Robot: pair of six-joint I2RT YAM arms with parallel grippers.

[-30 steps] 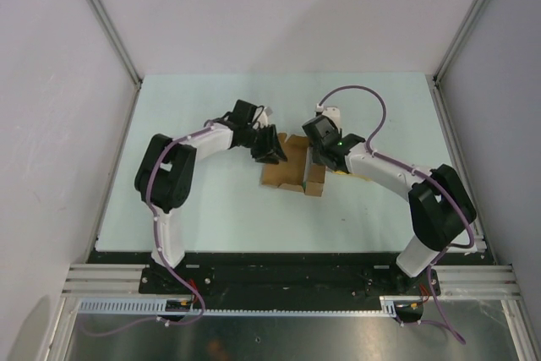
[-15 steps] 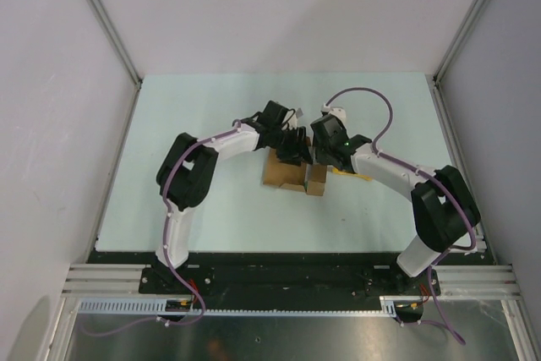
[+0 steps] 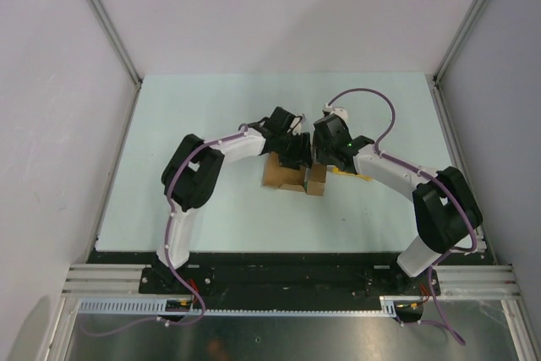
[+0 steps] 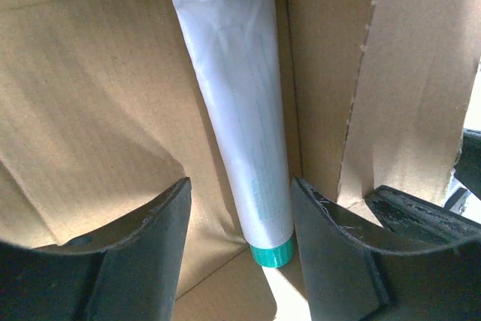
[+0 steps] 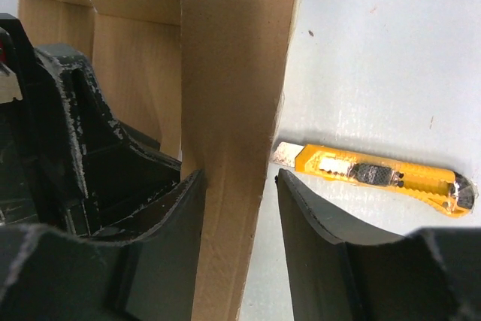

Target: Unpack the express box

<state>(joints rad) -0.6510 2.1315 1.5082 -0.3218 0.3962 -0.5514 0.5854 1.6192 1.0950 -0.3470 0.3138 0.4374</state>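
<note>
The box [image 3: 283, 177] lies open in the middle of the tabletop [image 3: 194, 116], between both arms. The left pincer [image 4: 240, 208] hangs released over it, fingers either side of a white tube [image 4: 239, 110]. The right pincer [image 5: 239, 186] straddles an upright flap; I cannot tell whether it grips. A yellow knife [image 5: 376, 174] lies near that flap.

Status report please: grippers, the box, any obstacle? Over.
Left gripper open, fingers astride white tube inside the express box. Right gripper astride an upright box flap, grip unclear. Box open, tube not yet out. Utility knife lies beside box.
</note>
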